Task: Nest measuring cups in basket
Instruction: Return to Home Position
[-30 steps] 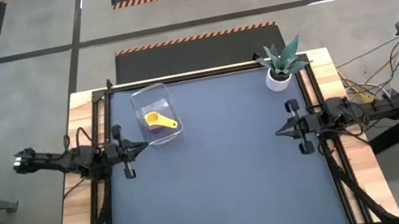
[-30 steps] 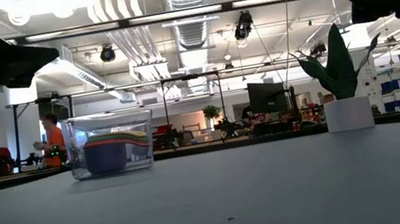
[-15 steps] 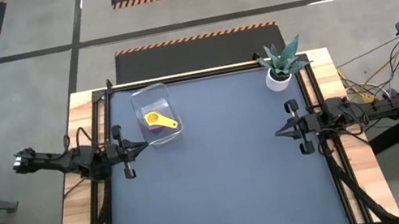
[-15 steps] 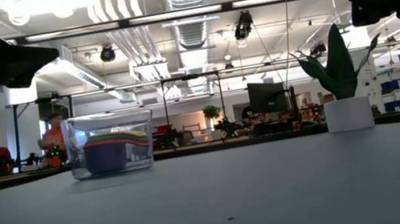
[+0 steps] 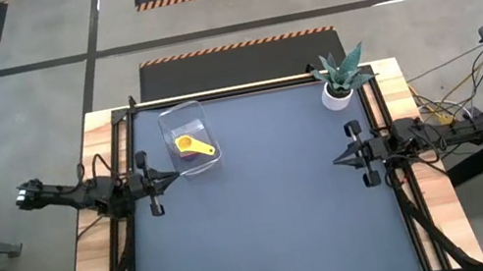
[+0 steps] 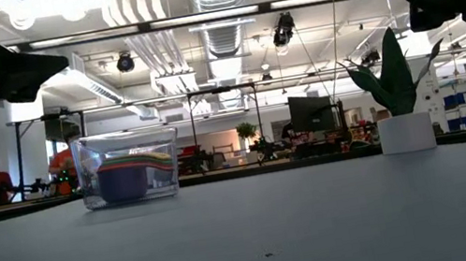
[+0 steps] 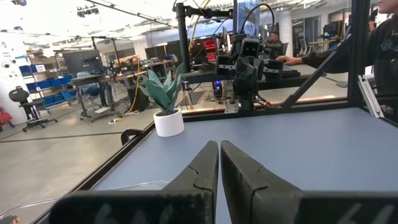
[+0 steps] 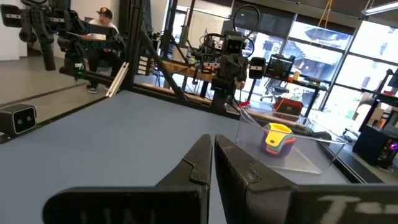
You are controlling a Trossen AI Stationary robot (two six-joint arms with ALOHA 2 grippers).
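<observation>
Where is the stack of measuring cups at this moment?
In the high view, the stacked measuring cups sit inside the clear basket at the far left of the table, near the left claw.

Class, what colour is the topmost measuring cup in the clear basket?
The topmost cup is yellow, clearest in the high view.

Left claw [image 7: 219, 144] has its two dark fingers [image 7: 202, 165] pressed nearly together, just a thin slit between them, nothing held, pointing out over the blue-grey table [image 7: 311, 149]. A curved bit of the clear basket [image 7: 93, 191] rim pokes in right beside the claw. At the far corner there's a white pot [image 7: 169, 122] with a spiky green plant [image 7: 160, 90], standing upright. The right arm [image 7: 247, 68] sits at the opposite edge, facing back. Beyond that it's workshop clutter, blue bins [image 7: 46, 66] on shelves, and a person [image 7: 272, 42] seated at a desk.
</observation>
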